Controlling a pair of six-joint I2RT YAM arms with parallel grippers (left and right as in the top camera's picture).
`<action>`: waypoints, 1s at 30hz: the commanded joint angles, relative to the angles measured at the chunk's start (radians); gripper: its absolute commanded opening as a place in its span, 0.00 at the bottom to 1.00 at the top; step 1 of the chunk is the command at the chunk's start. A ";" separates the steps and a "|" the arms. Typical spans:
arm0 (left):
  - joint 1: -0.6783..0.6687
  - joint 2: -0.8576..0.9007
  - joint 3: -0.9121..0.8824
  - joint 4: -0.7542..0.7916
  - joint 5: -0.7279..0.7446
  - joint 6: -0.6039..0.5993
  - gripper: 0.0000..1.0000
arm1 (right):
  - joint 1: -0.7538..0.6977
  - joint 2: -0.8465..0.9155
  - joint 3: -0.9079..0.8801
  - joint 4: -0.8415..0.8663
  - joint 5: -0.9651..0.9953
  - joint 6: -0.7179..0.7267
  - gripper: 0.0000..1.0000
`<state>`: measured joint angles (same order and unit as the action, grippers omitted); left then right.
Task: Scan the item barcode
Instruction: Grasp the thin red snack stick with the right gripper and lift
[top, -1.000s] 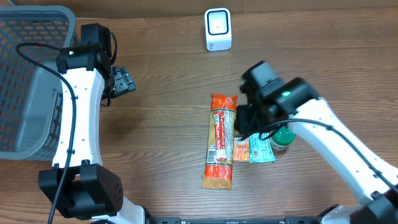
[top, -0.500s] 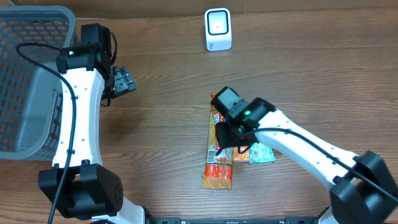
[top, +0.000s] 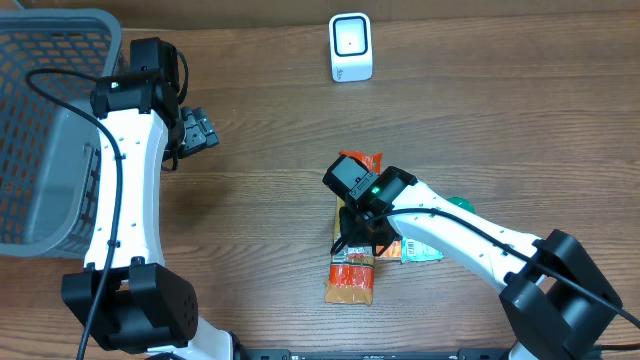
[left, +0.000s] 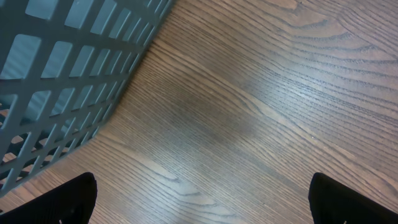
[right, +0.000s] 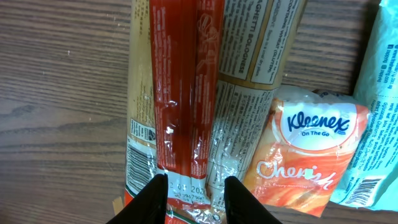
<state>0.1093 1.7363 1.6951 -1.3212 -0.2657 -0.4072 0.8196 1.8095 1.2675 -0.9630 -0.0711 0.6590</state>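
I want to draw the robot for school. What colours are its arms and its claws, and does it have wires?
The left arm and the right arm are white tubes with chunky black joints. A thin black cable runs along each, and a small green light glows near each wrist. The left gripper is black; the right gripper is black too.
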 joint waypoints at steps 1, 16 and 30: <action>0.002 0.003 0.023 -0.002 0.001 0.022 1.00 | 0.013 0.001 -0.005 0.005 0.018 0.027 0.32; 0.002 0.003 0.023 -0.002 0.001 0.022 1.00 | 0.024 0.001 -0.005 0.008 0.029 0.046 0.32; 0.002 0.003 0.023 -0.002 0.001 0.022 1.00 | 0.026 0.001 -0.071 0.076 0.028 0.060 0.32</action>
<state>0.1093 1.7363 1.6955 -1.3212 -0.2657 -0.4072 0.8394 1.8095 1.2015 -0.8928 -0.0513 0.7074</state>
